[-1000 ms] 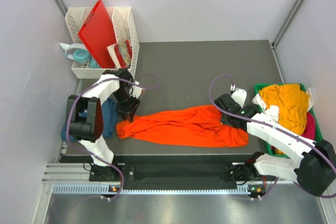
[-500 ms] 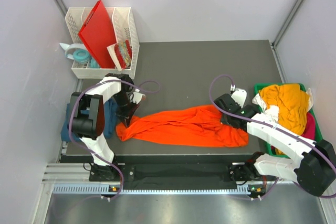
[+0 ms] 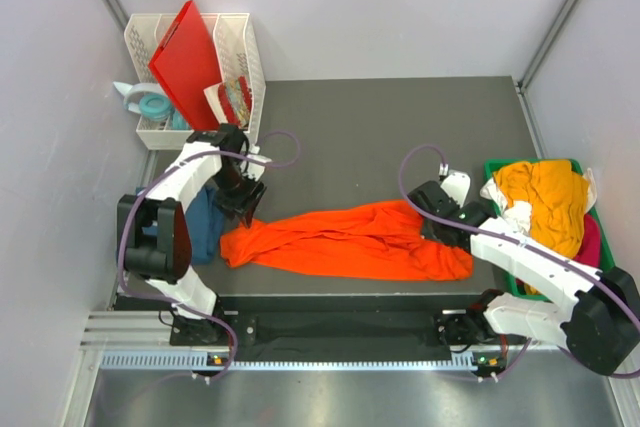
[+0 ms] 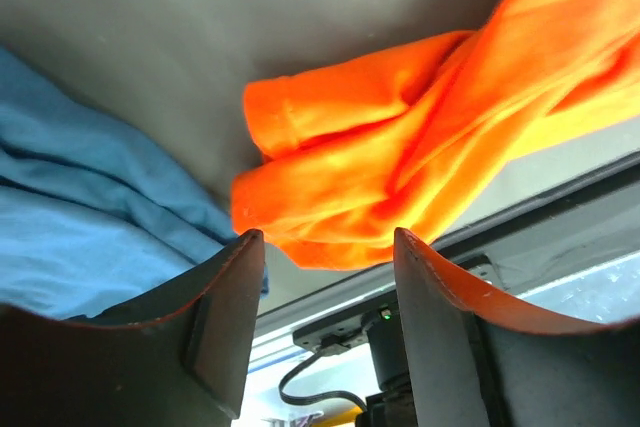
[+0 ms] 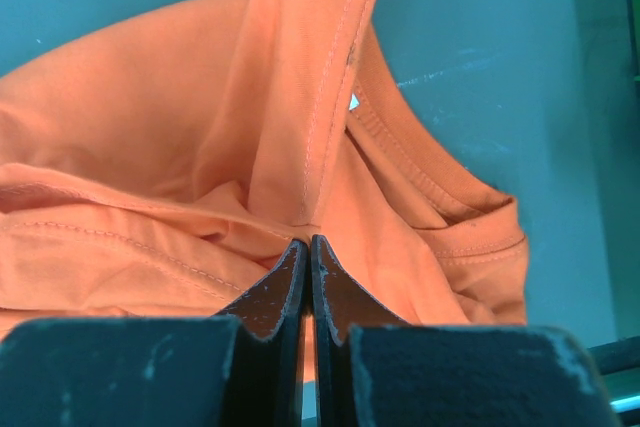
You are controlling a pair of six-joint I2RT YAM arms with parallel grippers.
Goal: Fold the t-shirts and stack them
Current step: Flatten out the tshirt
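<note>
Orange knit, soft: orange shirt [image 3: 350,242], 1 pc. Lies bunched in a long rope across near part of table [image 3: 400,117], L end by L gripper, R end by R gripper. Not yet folded.

Handling (est.): light, limp, no stiffness. Likely sags and twists when lifted, and drags on the mat rather than sliding. Not fragile. Best hold pts: hem corners or shoulder seams, both ends at once, to spread it flat. Collar rib, seen in right wrist view, looks firmer and makes a good ref.

R gripper [image 5: 310,247]: fingers clenched on a fold of orange shirt near collar.

L gripper [image 4: 325,247]: fingers apart, nothing between. Hangs over shirt's L end, hem bunch under the gap.

Blue shirt [image 3: 207,227]: crumpled at table's L edge, just beside orange shirt's L end.

Bin [image 3: 495,168], green, R of table: yellow shirt [image 3: 545,197] on top, white and pink cloth partly showing beneath.

Rack [image 3: 240,37], white, far L corner: holds red board [image 3: 185,57].
</note>
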